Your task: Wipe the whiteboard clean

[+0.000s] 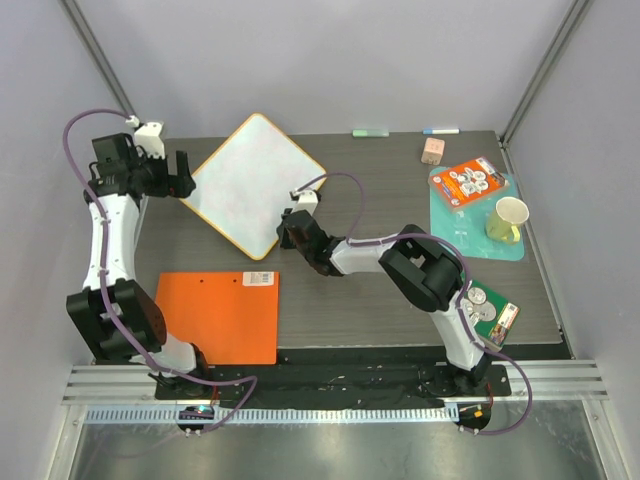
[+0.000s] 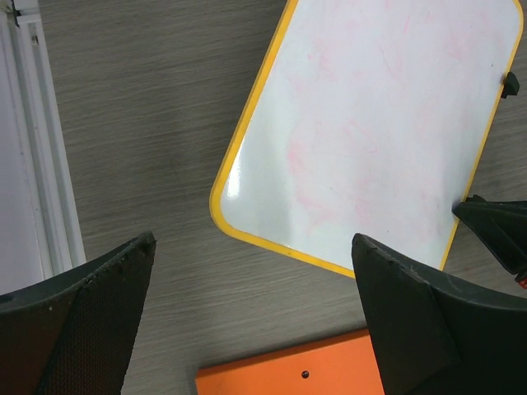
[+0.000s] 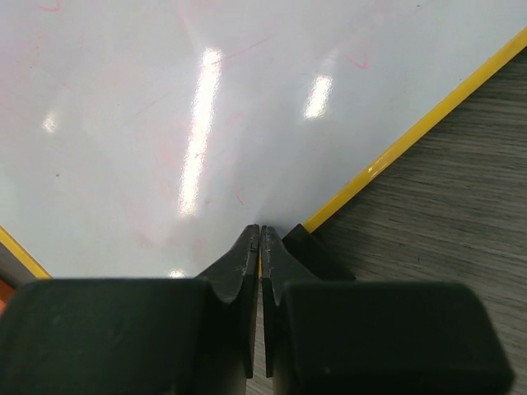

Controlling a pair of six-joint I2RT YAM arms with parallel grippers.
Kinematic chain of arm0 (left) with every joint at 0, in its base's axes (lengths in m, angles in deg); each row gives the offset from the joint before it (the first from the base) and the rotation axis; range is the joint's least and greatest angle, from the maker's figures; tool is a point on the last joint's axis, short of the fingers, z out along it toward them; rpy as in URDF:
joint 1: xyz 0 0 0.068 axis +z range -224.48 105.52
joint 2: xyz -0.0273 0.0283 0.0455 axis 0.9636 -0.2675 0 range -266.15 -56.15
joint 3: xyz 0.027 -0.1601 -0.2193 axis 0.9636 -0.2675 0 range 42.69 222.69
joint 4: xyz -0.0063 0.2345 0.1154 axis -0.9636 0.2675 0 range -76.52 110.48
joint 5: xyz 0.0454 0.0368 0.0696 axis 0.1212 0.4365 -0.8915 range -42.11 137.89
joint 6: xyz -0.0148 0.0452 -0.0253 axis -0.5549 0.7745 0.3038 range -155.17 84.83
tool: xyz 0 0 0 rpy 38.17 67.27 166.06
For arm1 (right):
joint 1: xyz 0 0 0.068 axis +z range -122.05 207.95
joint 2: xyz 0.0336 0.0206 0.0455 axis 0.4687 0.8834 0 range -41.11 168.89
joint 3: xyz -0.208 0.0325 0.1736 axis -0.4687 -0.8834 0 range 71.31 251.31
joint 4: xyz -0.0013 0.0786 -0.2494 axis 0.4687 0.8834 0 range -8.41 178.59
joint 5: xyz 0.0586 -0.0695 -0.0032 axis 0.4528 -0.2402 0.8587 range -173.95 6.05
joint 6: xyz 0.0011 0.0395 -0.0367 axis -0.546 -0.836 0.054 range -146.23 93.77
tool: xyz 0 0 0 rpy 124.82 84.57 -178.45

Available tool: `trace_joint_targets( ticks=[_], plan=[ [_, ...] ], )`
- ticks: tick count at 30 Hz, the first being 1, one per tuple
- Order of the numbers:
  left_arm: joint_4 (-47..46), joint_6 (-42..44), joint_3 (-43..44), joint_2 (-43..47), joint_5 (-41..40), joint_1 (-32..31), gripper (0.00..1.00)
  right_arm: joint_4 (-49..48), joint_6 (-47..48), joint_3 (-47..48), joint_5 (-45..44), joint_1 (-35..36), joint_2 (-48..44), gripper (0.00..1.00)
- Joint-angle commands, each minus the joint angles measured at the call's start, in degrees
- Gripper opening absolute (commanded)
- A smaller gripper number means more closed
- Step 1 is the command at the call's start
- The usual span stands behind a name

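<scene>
The whiteboard lies turned like a diamond at the back left of the table. It is white with a yellow rim and faint pink marks. It also shows in the left wrist view and the right wrist view. My right gripper is shut at the board's near right edge, with nothing between its fingers. My left gripper is open and empty, just off the board's left corner. A small black clip sits on the board's edge.
An orange clipboard-like sheet lies near the left arm's base. At the right, a teal mat holds an orange pack and a yellow cup. A tan block and two markers lie at the back.
</scene>
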Motion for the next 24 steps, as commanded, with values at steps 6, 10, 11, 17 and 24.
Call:
trace_joint_targets(
  ticks=[6,10,11,17,24],
  plan=[
    [1.53,0.31,-2.23,5.15,0.21,-0.04,1.0,-3.09,2.32,-2.9,-1.56,-0.84,-9.44,0.14],
    [3.11,-0.47,-3.9,6.82,1.0,-0.12,1.0,-3.96,3.72,-5.19,-3.67,-0.93,-13.13,0.14],
    [3.37,-0.56,-4.25,7.17,1.52,-0.13,1.0,-3.79,4.07,-5.63,-3.93,-1.1,-13.83,0.14],
    [3.99,-0.82,-8.55,10.68,3.9,-0.04,1.0,0.16,5.66,-9.49,-8.24,-2.5,-20.86,0.2],
    [5.04,-2.23,-10.58,10.87,2.23,-0.21,1.0,10.0,7.5,-15.46,-8.77,-7.34,-29.03,0.3]
  ],
)
